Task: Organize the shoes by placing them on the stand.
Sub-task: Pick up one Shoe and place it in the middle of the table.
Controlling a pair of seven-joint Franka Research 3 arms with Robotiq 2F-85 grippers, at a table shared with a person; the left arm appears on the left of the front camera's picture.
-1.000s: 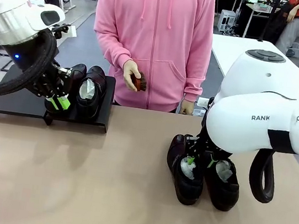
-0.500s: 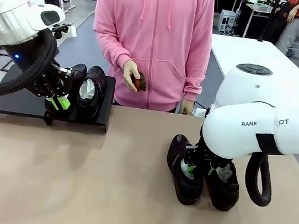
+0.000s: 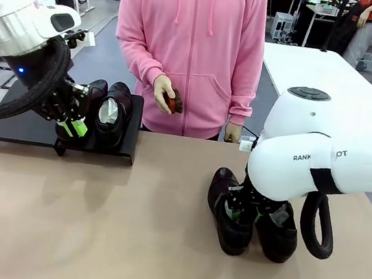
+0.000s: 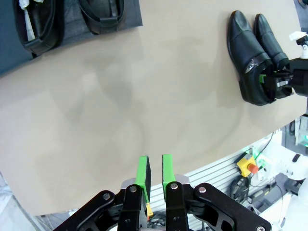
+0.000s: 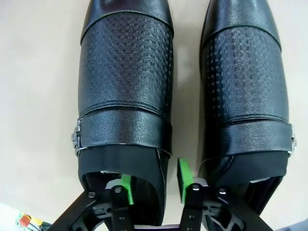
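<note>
Two black shoes [image 3: 91, 107] [image 3: 113, 112] rest side by side at the right end of the black stand [image 3: 21, 129]. My left gripper [image 3: 70, 127] hangs just in front of them; in the left wrist view its green pads [image 4: 143, 174] stand almost together with nothing between, so left gripper [image 4: 154, 174] is slightly open. Two more shoes [image 3: 228, 218] [image 3: 278, 230] lie on the table. My right gripper [image 5: 154, 185] is open astride the side wall of the left shoe [image 5: 126, 72]: one finger is inside its opening, the other in the gap beside the second shoe [image 5: 245, 77].
A person in a pink hoodie stands at the far edge, holding a small brown brush [image 3: 172, 101]. The left part of the stand holds no shoes. Tan tabletop [image 3: 125, 228] stretches between the stand and the right pair.
My right arm has sunk lower over the pair on the table, bringing its gripper down onto the left shoe. The left arm and the shoes on the stand have not moved.
</note>
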